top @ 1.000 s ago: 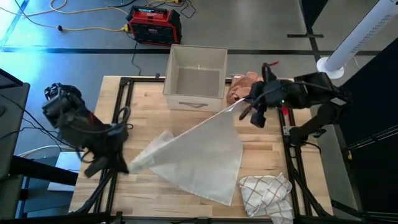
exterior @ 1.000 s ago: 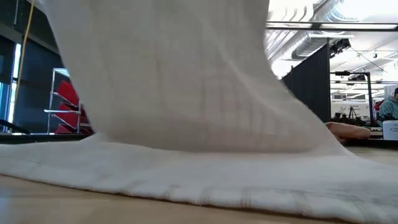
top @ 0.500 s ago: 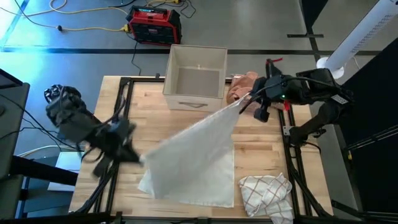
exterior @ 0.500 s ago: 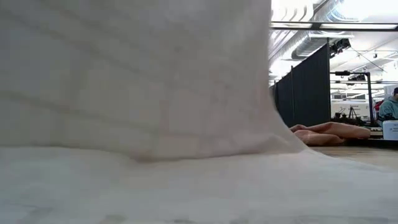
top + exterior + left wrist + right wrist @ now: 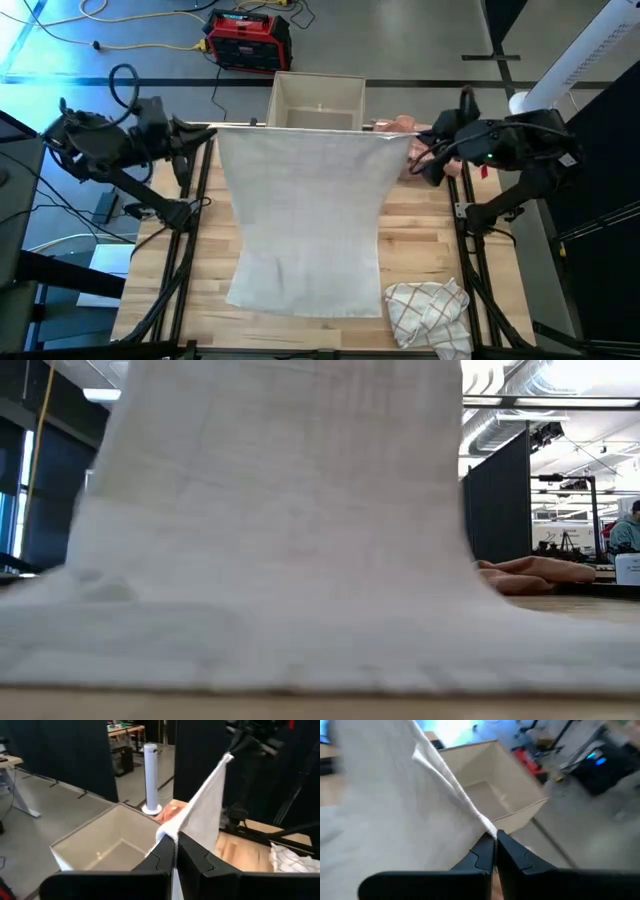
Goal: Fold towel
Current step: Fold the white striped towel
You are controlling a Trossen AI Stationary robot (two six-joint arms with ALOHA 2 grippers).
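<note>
A white towel [image 5: 305, 215] is stretched between my two grippers over the table's far half, and its lower part [image 5: 300, 650] lies on the wood near the front edge. My left gripper [image 5: 207, 135] is shut on the towel's far left corner, above the table's far left. My right gripper [image 5: 412, 152] is shut on the far right corner. In the low view the towel fills most of the picture and hides both grippers. My left gripper pinches the towel's far left corner [image 5: 170, 832] between its two fingers, coming level from the table's left side. The top edge runs taut from it to the other gripper. My right gripper pinches the far right corner [image 5: 489, 831] between its two fingers, coming level from the table's right. The towel hangs below that edge, its lower end on the table.
A beige open box [image 5: 316, 105] stands at the table's far edge, just behind the towel's top edge. A pinkish cloth [image 5: 402, 125] lies beside it on the right. A checked towel [image 5: 430, 310] is crumpled at the near right corner.
My left gripper has swung from the near left of the table up and to the far left, carrying its corner along. My right gripper has moved slightly right and toward the far edge. The towel has gone from a slanted, bunched sheet to spread out flat and taut along its top edge.
</note>
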